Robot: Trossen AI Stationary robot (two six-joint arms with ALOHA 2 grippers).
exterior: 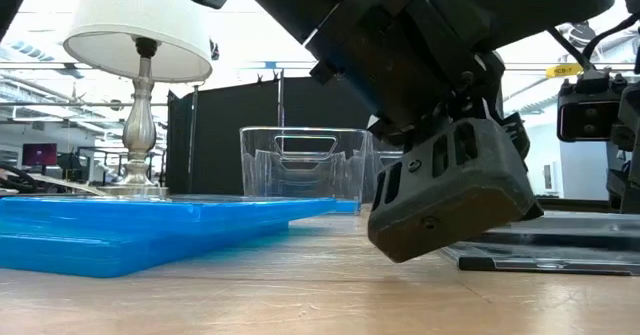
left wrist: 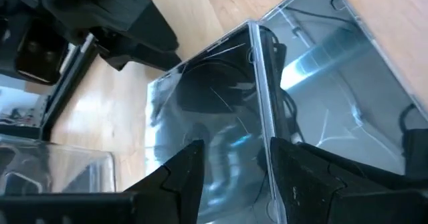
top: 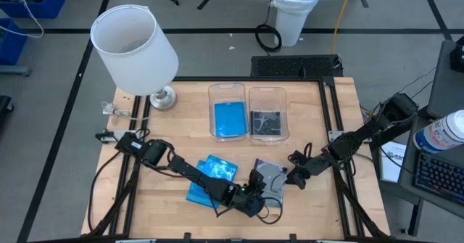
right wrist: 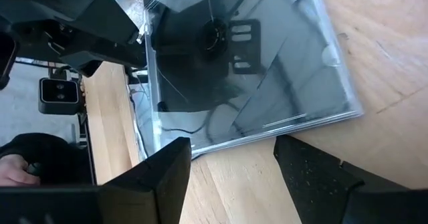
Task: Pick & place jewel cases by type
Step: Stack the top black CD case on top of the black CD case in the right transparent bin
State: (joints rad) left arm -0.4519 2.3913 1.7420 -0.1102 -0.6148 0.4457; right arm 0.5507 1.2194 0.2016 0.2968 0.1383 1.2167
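1. Near the table's front edge, just right of centre: lying flat, a dark grey jewel case (top: 271, 176), with the left gripper (top: 255, 194) at its near-left side and the right gripper (top: 296, 172) at its right side, both closing in from opposite sides, probably to steady and lift it.
2. Straddling the case's raised spine edge in the left wrist view: left fingers (left wrist: 175, 177) parted, not yet clamping.
3. Hovering just short of the case's edge in the right wrist view: right fingers (right wrist: 167, 177) spread wide, holding nothing.
4. Waiting left of that: two blue jewel cases (top: 210, 179), overlapping on the wood.
5. Showing sorting only from above: left bin (top: 227, 92) holding a blue case, right bin (top: 267, 93) holding a dark one.
6. Showing only at table height: blue stack (exterior: 120, 230) sitting slightly tilted.
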